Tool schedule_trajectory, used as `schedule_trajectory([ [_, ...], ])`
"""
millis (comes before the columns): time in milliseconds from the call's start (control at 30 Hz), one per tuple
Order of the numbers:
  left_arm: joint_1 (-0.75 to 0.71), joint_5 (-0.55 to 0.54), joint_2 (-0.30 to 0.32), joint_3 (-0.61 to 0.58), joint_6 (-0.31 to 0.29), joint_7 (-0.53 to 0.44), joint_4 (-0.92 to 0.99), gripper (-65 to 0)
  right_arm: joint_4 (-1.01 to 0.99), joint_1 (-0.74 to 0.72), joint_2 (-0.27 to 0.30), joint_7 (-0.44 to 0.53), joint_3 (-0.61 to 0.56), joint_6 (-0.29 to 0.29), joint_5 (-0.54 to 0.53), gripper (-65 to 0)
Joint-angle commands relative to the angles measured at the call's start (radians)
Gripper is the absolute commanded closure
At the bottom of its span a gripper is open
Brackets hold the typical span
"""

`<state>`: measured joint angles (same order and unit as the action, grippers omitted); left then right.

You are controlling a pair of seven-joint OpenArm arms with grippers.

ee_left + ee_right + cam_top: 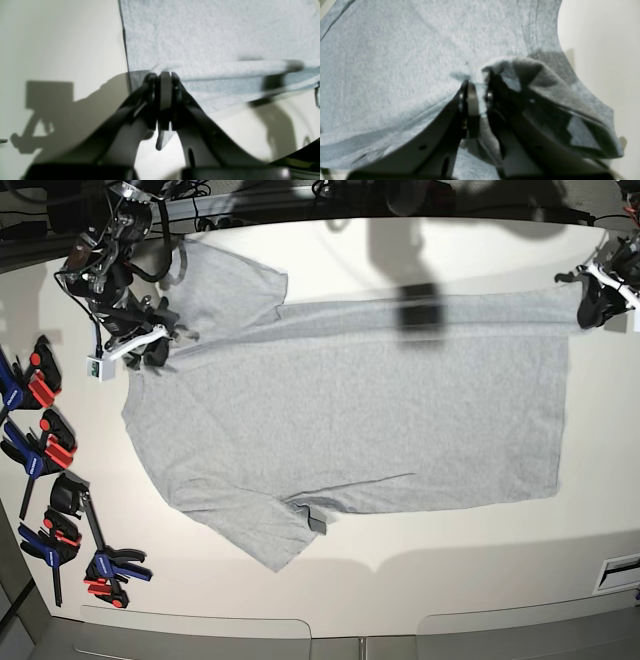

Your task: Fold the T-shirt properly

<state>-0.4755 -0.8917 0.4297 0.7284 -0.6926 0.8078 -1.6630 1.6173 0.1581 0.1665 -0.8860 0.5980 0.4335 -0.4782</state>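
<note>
T-shirt (350, 420) spread across the table (420, 570), far edge lifted. Left gripper (165, 82) pinches hem corner, far right; right gripper (476, 85) pinches shoulder, far left. First fold barely begun; rest outstanding.

Bright, even overhead light; white table (420, 570) mildly overexposed. Both wrist views soft, near gripper parts blurred. Hard-edged arm shadows fall left on the table in left wrist view. Base view bows at edges.
</note>
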Motion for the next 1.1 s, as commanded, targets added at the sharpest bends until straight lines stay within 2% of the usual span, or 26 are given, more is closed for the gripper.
schedule_trajectory([
  [0, -0.001, -0.014, 0.019, 0.01, -0.006, -0.028, -0.014, 0.0, 0.016, -0.012, 0.016, 0.029, 0.005, -0.004, -0.011, 0.0],
  [167, -0.001, -0.013, 0.019, 0.01, -0.006, -0.027, -0.014, 0.0, 0.016, -0.011, 0.016, 0.008, 0.005, -0.004, -0.011, 0.0],
  [200, -0.001, -0.013, 0.019, 0.01, -0.006, -0.027, -0.014, -4.6, 0.016, -0.011, 0.016, 0.001, 0.005, -0.004, -0.01, -2.3],
  [267, -0.001, -0.014, 0.02, 0.01, -0.006, -0.027, -0.014, -20.8, 0.016, -0.011, 0.016, -0.004, 0.005, -0.004, -0.011, -22.1],
  [300, -0.001, -0.013, 0.02, 0.01, -0.006, -0.027, -0.014, -24.3, 0.016, -0.011, 0.016, -0.003, 0.005, -0.004, -0.011, -28.4],
  [333, -0.001, -0.014, 0.02, 0.01, -0.006, -0.024, -0.014, -24.6, 0.016, -0.012, 0.017, -0.002, 0.005, -0.004, -0.011, -30.0],
  [500, -0.001, -0.02, 0.02, 0.036, -0.006, -0.049, -0.014, -24.6, 0.049, -0.011, 0.016, -0.027, 0.013, -0.004, -0.011, -29.9],
  [600, -0.004, -0.079, 0.02, 0.105, -0.006, -0.046, -0.014, -24.6, 0.1, -0.011, 0.016, -0.082, 0.06, -0.004, -0.014, -29.8],
  [733, -0.007, -0.094, 0.027, 0.2, -0.006, -0.019, -0.014, -24.6, 0.172, 0.018, 0.016, -0.171, 0.159, -0.004, -0.128, -29.5],
  [900, -0.047, -0.111, 0.069, 0.237, -0.006, -0.013, -0.014, -24.6, 0.192, 0.153, 0.004, -0.196, 0.222, -0.004, -0.237, -29.5],
  [1067, -0.063, -0.107, 0.081, 0.24, -0.006, -0.013, -0.014, -24.6, 0.192, 0.289, -0.043, -0.195, 0.253, -0.003, -0.267, -29.5],
])
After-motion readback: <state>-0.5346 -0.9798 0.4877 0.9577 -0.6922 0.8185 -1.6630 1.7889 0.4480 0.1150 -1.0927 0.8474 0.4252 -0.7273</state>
